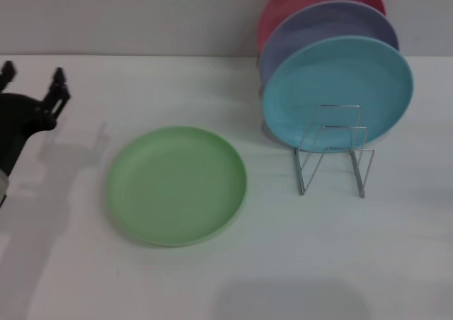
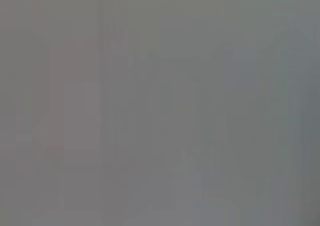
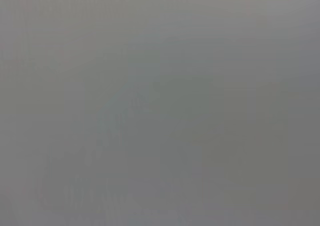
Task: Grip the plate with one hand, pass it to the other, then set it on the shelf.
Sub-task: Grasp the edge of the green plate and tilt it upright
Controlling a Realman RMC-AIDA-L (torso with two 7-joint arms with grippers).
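- Light green matte plastic forms the plate point(image 1: 177, 185), which lies flat on the white table point(image 1: 396, 263), well apart from the left gripper point(image 1: 33, 76) and near the shelf point(image 1: 333, 157).
- The plate is judged light, stiff and somewhat slippery; the raised rim is the recommended hold.
- The left gripper's jaws are seen apart and empty.
- The right gripper is not shown.
- No writing or brand is legible.

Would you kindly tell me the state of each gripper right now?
Left gripper: jaws open, holding nothing, at the table's left edge, apart from the green plate.
Right gripper: not in view.
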